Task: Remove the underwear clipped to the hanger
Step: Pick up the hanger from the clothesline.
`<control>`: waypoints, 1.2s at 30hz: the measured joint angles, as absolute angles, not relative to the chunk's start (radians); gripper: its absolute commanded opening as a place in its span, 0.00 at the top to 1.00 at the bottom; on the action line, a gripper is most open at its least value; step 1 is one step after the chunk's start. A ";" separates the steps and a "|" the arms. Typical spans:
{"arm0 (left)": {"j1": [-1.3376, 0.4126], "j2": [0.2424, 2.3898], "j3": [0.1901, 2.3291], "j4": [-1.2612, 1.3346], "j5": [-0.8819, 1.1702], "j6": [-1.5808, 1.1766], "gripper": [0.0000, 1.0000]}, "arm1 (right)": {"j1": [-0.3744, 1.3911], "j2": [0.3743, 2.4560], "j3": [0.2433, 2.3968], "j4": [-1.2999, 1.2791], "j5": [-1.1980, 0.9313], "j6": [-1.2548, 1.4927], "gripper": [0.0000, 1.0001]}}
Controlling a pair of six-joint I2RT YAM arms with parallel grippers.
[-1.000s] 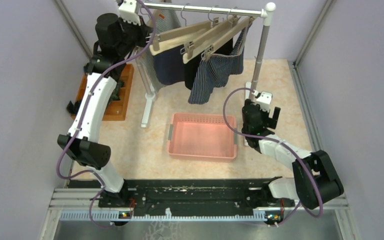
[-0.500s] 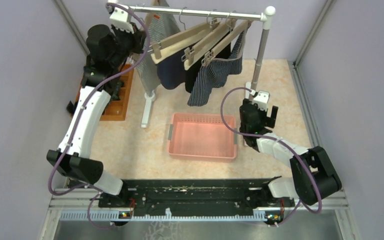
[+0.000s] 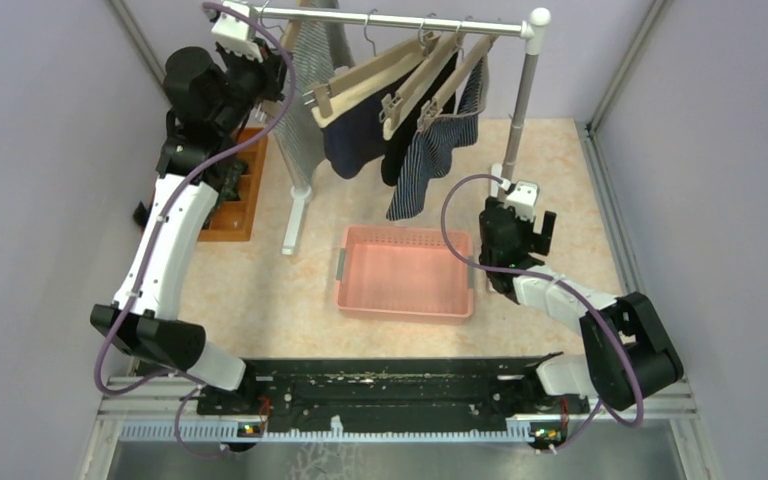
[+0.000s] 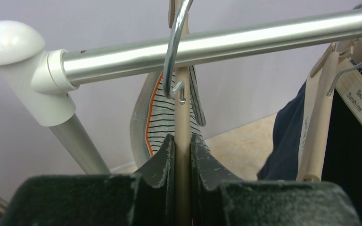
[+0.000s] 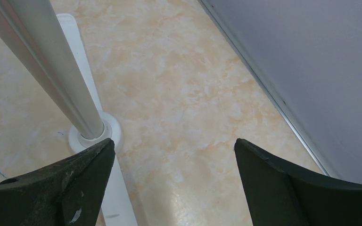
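Four underwear hang from wooden clip hangers on a metal rail (image 3: 410,22). From the left they are grey-white striped (image 3: 310,100), plain navy (image 3: 353,135), black (image 3: 400,145) and navy with white stripes (image 3: 430,160). My left gripper (image 3: 272,68) is up at the rail's left end. In the left wrist view the gripper (image 4: 183,153) is shut on the first hanger's wooden edge (image 4: 183,103), with the striped underwear (image 4: 162,117) behind it. My right gripper (image 3: 532,222) is open and empty near the rack's right post; it hangs over bare floor in the right wrist view (image 5: 174,160).
A pink basket (image 3: 405,233) sits on the floor under the hanging clothes. An orange-brown tray (image 3: 235,200) stands at the left wall. The rack's right post base (image 5: 92,134) is just left of my right gripper. Purple walls close in both sides.
My left arm has raised the first hanger slightly, the striped underwear still hanging beside the rest. The other three hangers have swung right. The right gripper has shifted slightly.
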State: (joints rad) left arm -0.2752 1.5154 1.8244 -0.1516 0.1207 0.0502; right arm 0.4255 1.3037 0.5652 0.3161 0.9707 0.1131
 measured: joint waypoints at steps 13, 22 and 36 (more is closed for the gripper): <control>-0.300 1.290 1.660 -0.341 0.006 0.079 1.00 | 0.430 1.313 0.565 0.317 0.957 0.112 0.01; -0.307 1.120 1.407 -0.434 -0.017 0.041 1.00 | 0.440 1.280 0.582 0.273 0.877 0.109 0.01; -0.307 0.908 1.372 -0.649 -0.006 0.102 1.00 | 0.444 1.185 0.755 0.053 0.587 0.107 0.01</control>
State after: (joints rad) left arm -0.3073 0.9085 1.3720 -0.6487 -0.0059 0.1017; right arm 0.4442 1.1854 0.7547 0.0528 0.5869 0.1070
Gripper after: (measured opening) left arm 0.151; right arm 0.988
